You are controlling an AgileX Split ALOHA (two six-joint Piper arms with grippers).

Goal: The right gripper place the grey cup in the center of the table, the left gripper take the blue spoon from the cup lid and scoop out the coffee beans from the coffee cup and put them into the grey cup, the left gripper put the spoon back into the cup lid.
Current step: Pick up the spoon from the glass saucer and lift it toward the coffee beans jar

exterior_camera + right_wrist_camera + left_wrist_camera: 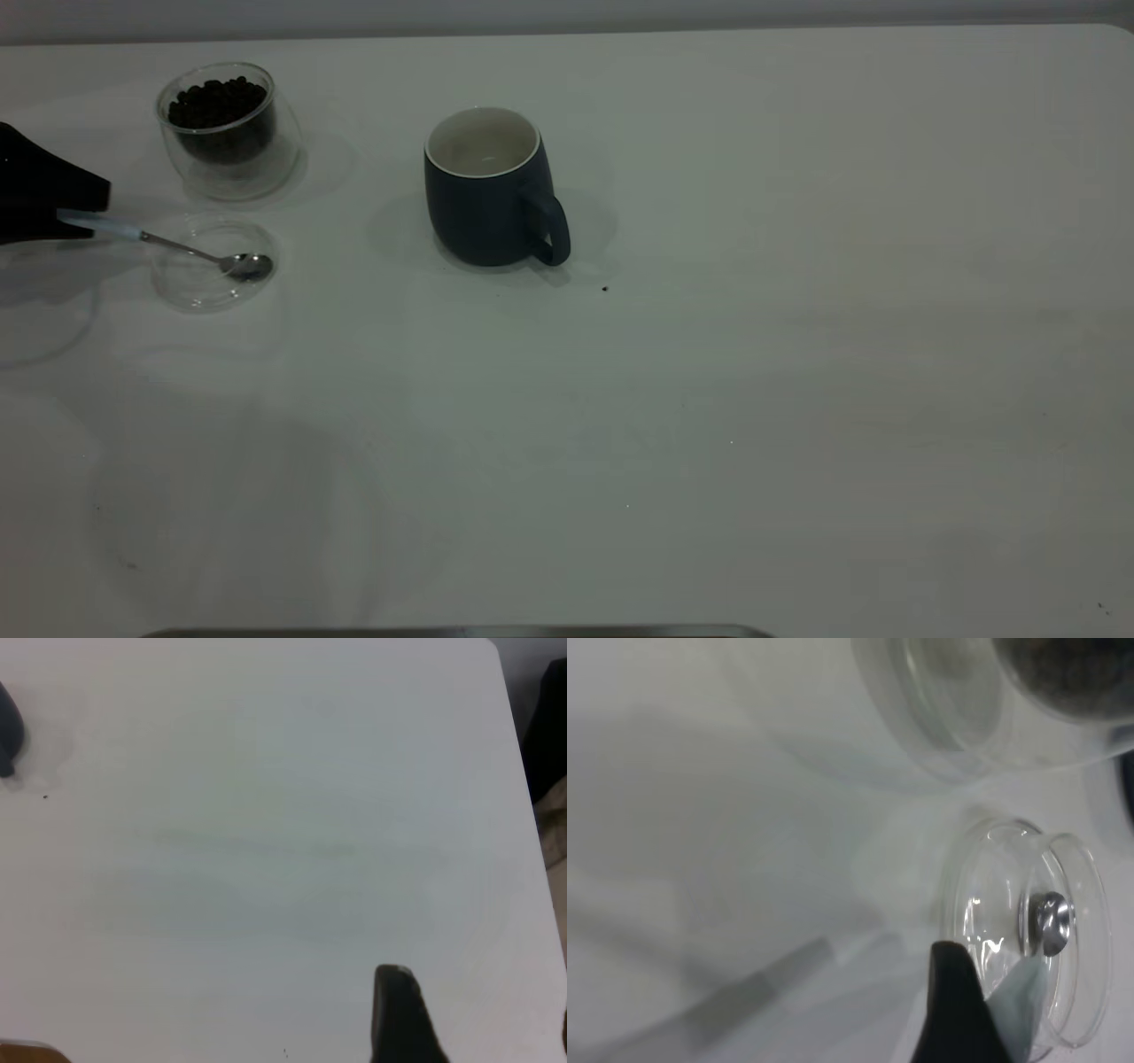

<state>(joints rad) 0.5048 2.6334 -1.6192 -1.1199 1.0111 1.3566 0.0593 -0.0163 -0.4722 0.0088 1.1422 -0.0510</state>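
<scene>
The grey cup (487, 204) stands upright near the middle of the table (753, 354), its handle toward the near right and its white inside bare; the right wrist view catches only its edge (7, 726). At the far left, my left gripper (71, 213) is closing on the pale handle of the blue spoon (177, 245). The spoon's bowl (1052, 923) rests in the clear cup lid (213, 297). One black finger (948, 992) lies against the handle. Behind the lid stands the coffee cup (230, 133), holding coffee beans (217, 102). My right gripper (478, 1028) hangs open over bare table at the right.
A dark speck (605, 288) lies on the table just in front of the mug's handle. A grey metal strip (443, 632) runs along the near edge. The table's rounded corner (492, 645) and a dark shape (549, 726) beyond it show in the right wrist view.
</scene>
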